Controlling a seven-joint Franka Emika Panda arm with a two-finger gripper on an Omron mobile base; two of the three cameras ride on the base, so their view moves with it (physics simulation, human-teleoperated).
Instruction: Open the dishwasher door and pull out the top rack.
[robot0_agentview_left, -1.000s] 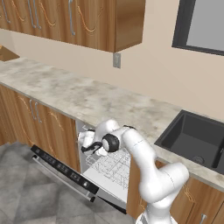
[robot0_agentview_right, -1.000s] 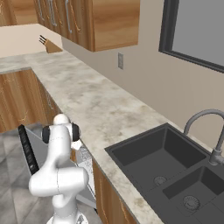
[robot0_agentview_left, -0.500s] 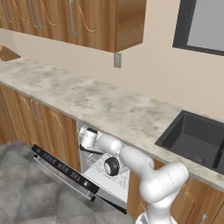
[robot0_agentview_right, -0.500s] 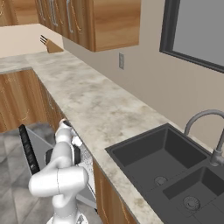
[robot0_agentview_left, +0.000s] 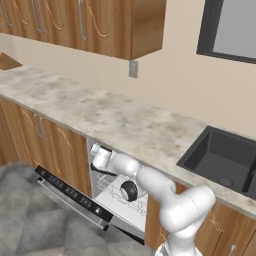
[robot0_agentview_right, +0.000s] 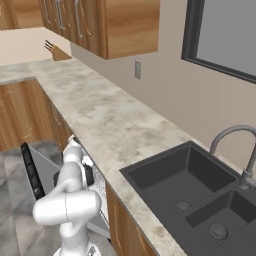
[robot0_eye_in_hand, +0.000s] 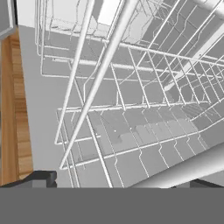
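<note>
At the far left of the left base view stand wooden cabinets (robot0_agentview_left: 45, 145) under the desk (robot0_agentview_left: 115, 117), with upper cabinets (robot0_agentview_left: 90, 25) on the wall above. Low down, the door (robot0_agentview_left: 75, 197) hangs partway open, at a slant, its black button strip along the front edge facing up. In the right base view the same door (robot0_agentview_right: 42, 175) shows edge-on, its black strip (robot0_agentview_right: 31, 171) to the left.

Next comes the open dishwasher cavity, under the desk edge. The white arm (robot0_agentview_left: 150, 185) bends from the lower right into this opening, its hand end up beside the left side of the cavity, just under the desk. White wire grid shows in the opening below the arm; I cannot tell from the base views which rack it is.

In the hand view the rack (robot0_eye_in_hand: 131, 109) lies close ahead: thin white wires crossing over a grey floor, with a thick white bar (robot0_eye_in_hand: 105, 70) running diagonally. A wooden cabinet side (robot0_eye_in_hand: 15, 109) shows at the left. The gripper (robot0_eye_in_hand: 118, 181) has its two dark tips far apart at the bottom corners, spread wide, pinching nothing.

To the right, a dark sink (robot0_agentview_left: 220, 157) is set into the desk, with a curved tap (robot0_agentview_right: 235, 145) beside it and a dark-framed window (robot0_agentview_left: 230, 27) above.
</note>
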